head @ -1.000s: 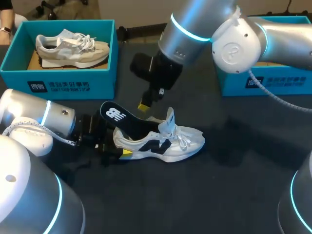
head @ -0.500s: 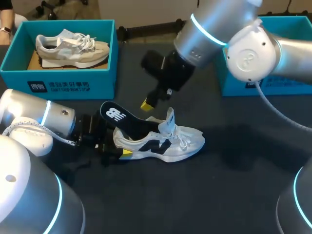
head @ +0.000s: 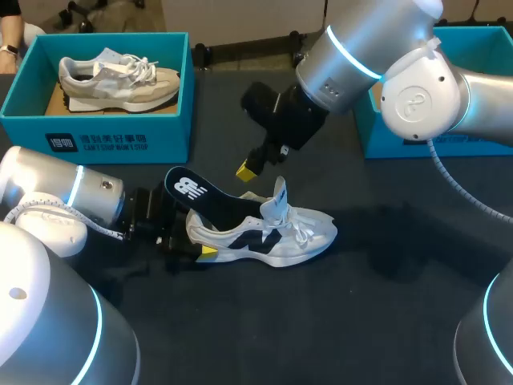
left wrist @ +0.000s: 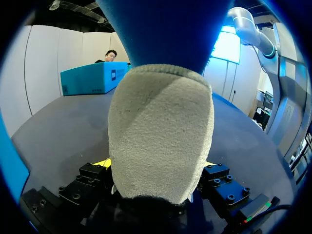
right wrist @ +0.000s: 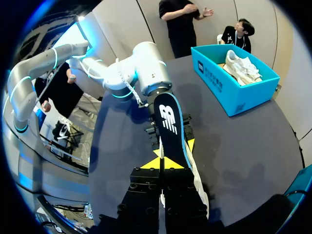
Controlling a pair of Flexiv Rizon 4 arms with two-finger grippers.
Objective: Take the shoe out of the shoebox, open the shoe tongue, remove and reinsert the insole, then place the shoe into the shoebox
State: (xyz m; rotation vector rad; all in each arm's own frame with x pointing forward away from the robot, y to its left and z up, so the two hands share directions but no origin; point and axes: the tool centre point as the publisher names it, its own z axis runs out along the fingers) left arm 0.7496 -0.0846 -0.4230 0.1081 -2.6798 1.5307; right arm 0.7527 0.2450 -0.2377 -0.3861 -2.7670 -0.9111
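the right claw (head: 248,169), tips together and empty, has backed off the insole (head: 210,198), so it is not yet reinserted, half out of the shoe (head: 268,234) that the left claw (head: 191,247) clamps at the heel.

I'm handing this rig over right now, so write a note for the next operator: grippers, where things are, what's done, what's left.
Left gripper: shut on the shoe at its heel; shoe upright on the table.
Right gripper: shut, empty, above the insole.
Insole: toe end in the shoe, heel end sticking out. Tongue up.
Done: shoe out, tongue open.
Left: seat the insole (whether it was ever fully out, cannot tell), then shoe into the right box, probably; the left box holds another shoe.
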